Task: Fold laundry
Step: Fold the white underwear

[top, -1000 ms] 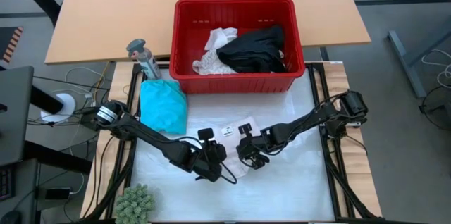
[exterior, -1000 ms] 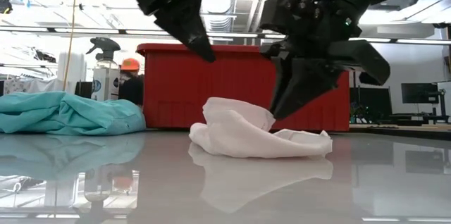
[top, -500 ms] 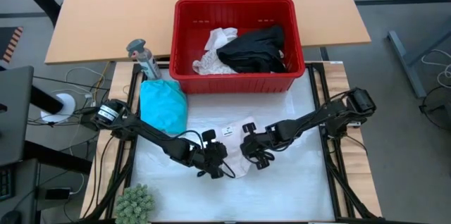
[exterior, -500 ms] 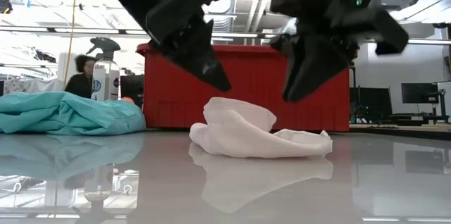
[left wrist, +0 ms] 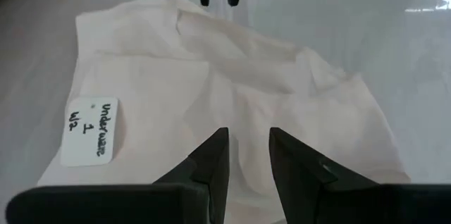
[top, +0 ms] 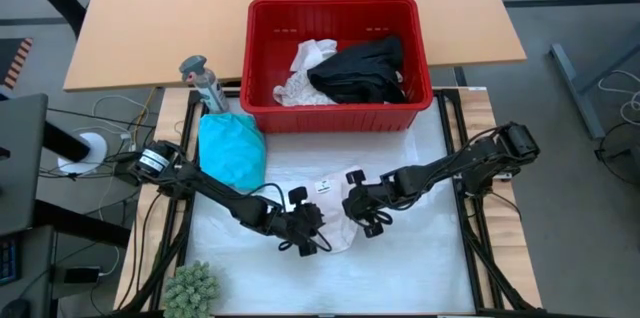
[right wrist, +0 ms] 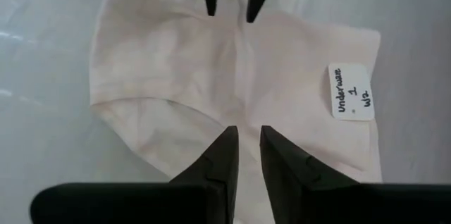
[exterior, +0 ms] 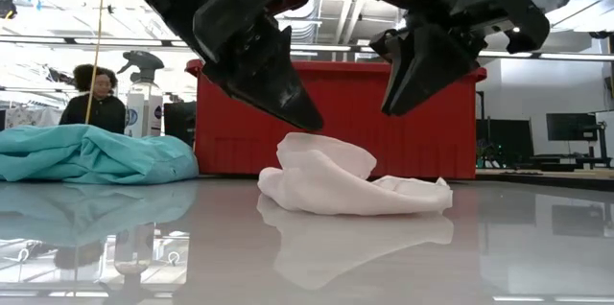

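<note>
Underwear [top: 333,210] is what we have between us on the white mat [top: 420,268], a small cream piece lying crumpled with its handwritten tag [right wrist: 351,91] face up. Our left gripper [top: 304,230] hangs just above its near edge, the right gripper [top: 362,210] just above the opposite edge, tips pointing toward each other across the cloth. Both sets of fingers stand a narrow gap apart and neither has any fabric in it; from the table-level camera we can see clear air under both tips.

To do this fold well, we'd want each gripper down onto a single layer at its own edge, not a bunched ridge, and both pinches made at matching spots so the cloth lifts evenly. One lobe is humped up under the left gripper, so we judge that side needs flattening first or the fold will trap a wrinkle.

Off beyond the left gripper lies the teal garment [top: 232,150]; beyond both, the red basket [top: 262,58] holds a black piece [top: 360,68] and more white ones [top: 303,73].
</note>
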